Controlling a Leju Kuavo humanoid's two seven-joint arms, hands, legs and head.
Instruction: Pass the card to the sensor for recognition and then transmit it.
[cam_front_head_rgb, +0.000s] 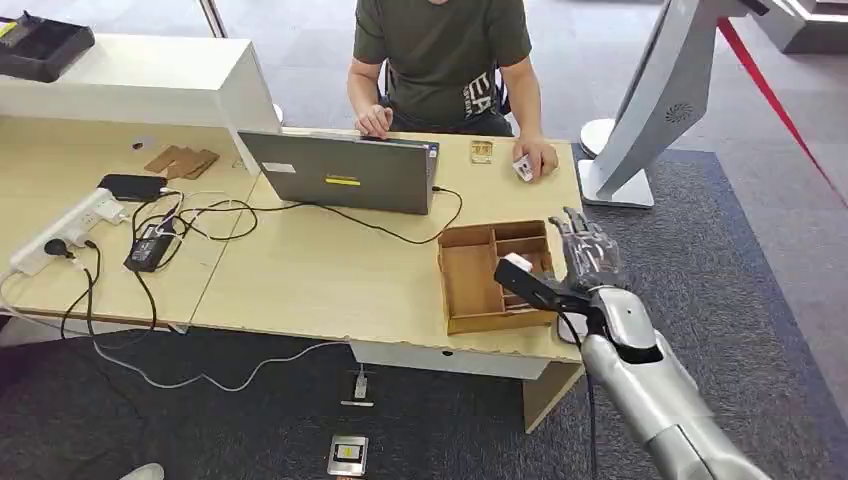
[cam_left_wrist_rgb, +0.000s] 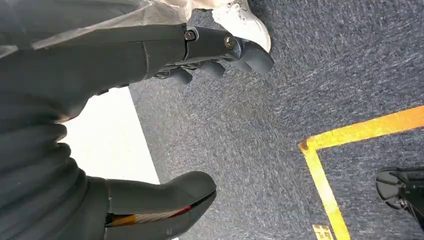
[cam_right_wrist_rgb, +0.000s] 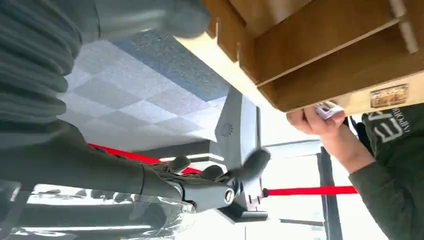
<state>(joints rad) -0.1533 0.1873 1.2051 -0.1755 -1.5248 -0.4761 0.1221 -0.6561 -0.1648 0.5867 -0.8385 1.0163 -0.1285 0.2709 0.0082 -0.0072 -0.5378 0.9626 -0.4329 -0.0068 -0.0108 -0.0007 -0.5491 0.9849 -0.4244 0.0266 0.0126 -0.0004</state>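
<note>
My right hand hovers at the right edge of the wooden tray, fingers spread upward and thumb stretched over the tray, holding nothing. The small white tip of my wrist's camera mount is above the tray just beyond the thumb. In the right wrist view the fingers are spread beside the tray's wooden wall. The person across the desk pinches a white card in one hand. A small golden-brown device lies on the desk next to it. My left hand hangs over the carpet, thumb and fingers apart.
A grey laptop stands open in front of the seated person. Cables, a power strip and a black adapter cover the desk's left part. A white kiosk stand rises right of the desk.
</note>
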